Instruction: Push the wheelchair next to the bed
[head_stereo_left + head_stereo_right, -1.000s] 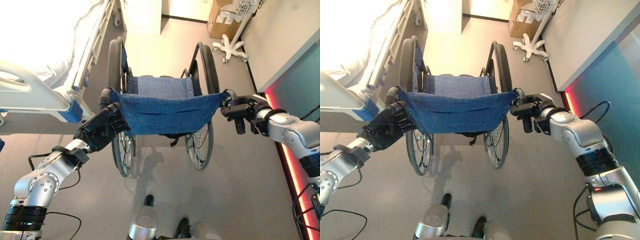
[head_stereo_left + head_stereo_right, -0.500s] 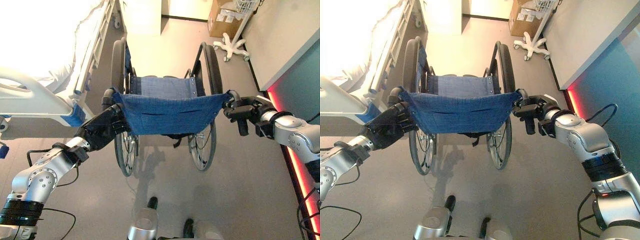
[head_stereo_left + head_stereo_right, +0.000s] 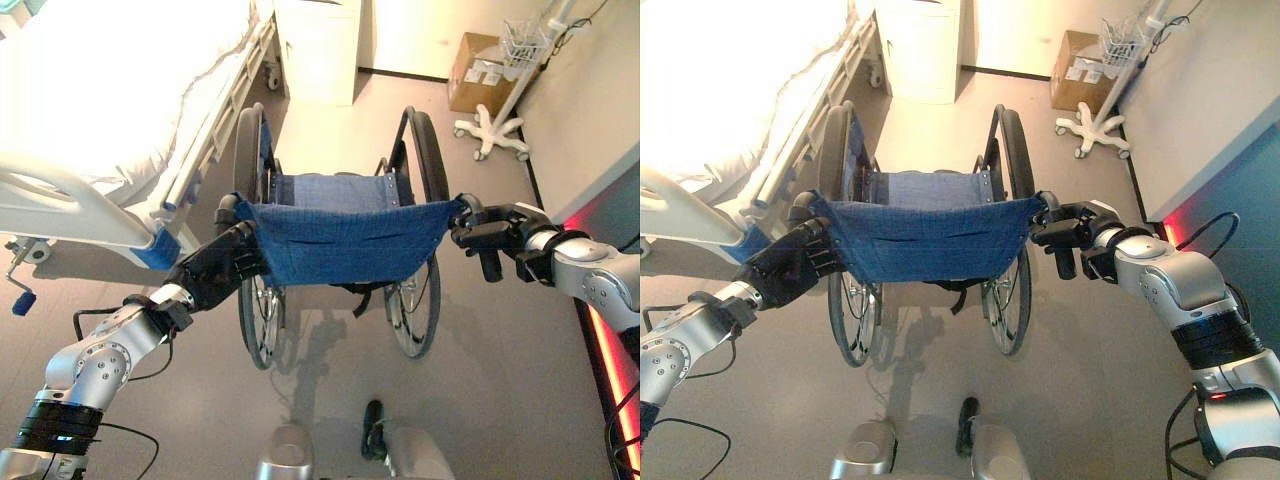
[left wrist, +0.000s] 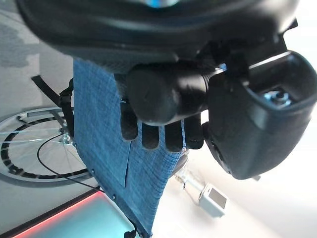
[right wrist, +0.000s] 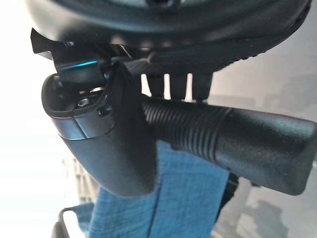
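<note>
The wheelchair (image 3: 345,240), blue woven fabric back, is gripped at ribbed black handles by left hand (image 3: 225,268) and right hand (image 3: 492,236), with the bed (image 3: 110,110) at far left

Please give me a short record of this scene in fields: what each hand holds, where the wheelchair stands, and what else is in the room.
left hand: curled round the wheelchair's left push handle
right hand: curled round the right push handle
wheelchair: upright on the floor, blue cloth backrest facing the robot
bed: on the robot's left, beside the wheelchair's left wheel
background: cardboard box, wheeled stand, white cabinet
</note>
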